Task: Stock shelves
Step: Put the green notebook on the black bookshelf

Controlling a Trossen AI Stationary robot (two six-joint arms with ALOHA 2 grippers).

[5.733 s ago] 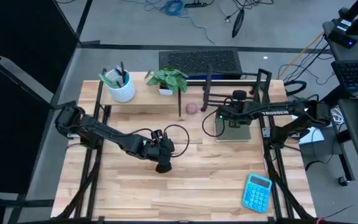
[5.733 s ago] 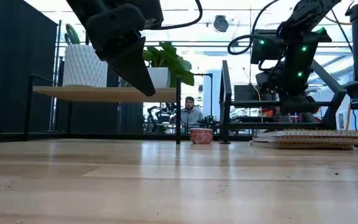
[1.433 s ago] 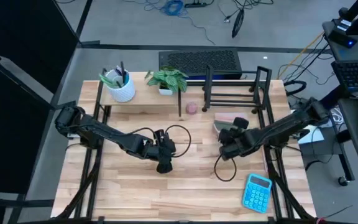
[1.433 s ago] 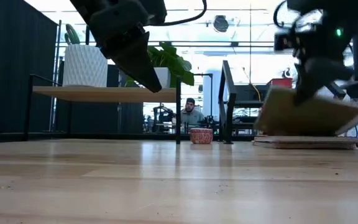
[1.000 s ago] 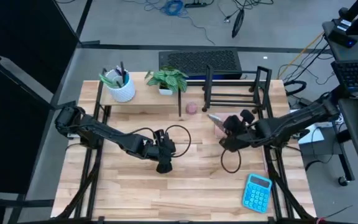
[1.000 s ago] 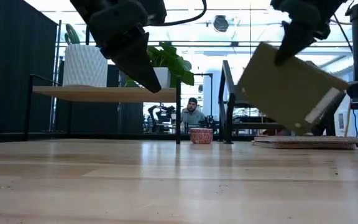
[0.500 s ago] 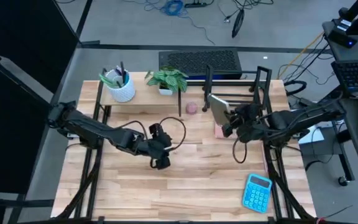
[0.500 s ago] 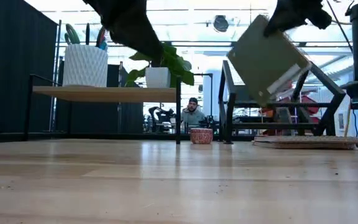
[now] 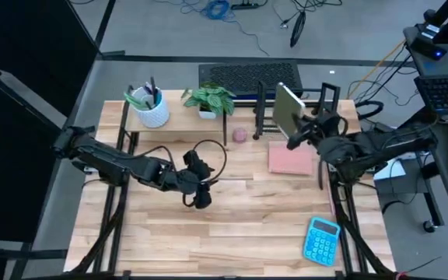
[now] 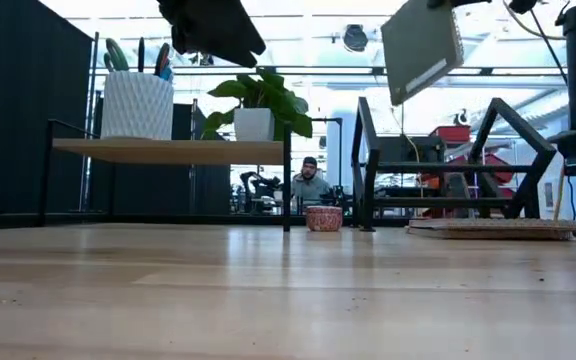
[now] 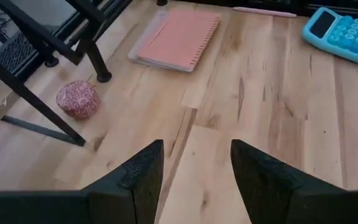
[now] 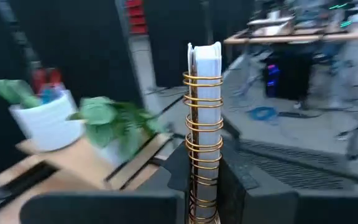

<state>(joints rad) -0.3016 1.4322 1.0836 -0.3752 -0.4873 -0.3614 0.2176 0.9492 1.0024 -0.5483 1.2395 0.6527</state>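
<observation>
Right fingers [image 9: 296, 137] clamped on the spiral-bound notebook [image 9: 288, 110], gripping at the wire coil edge. Book carried high, near upright, above the black wire rack [image 9: 327, 118] at the far right of the worktop [image 9: 239, 225]. In my wrist view the gold coil stands straight up between my fingers; the covers rise beyond it.

Left fingers [image 11: 194, 163] parted, nothing held, hovering over mid-worktop well clear of everything. Waiting arm.

The wooden riser shelf [image 9: 179, 121] sits far left, carrying a white pen cup [image 9: 149, 107] and a potted plant [image 9: 211, 99]. A pink notebook [image 9: 291, 159] lies flat in front of the rack; a small red bowl [image 9: 239, 135] stands between the two shelves; a blue calculator [image 9: 321, 240] sits near the front edge.

Risks as I judge them:
- Grip is on the coil side only, so the covers may swing or fan open on the way down and catch a divider.
- If the book is not square to the slot, a corner lands on a divider top and levers out of my hold.
- Letting go too high: the book tips and falls across the pink notebook.
</observation>
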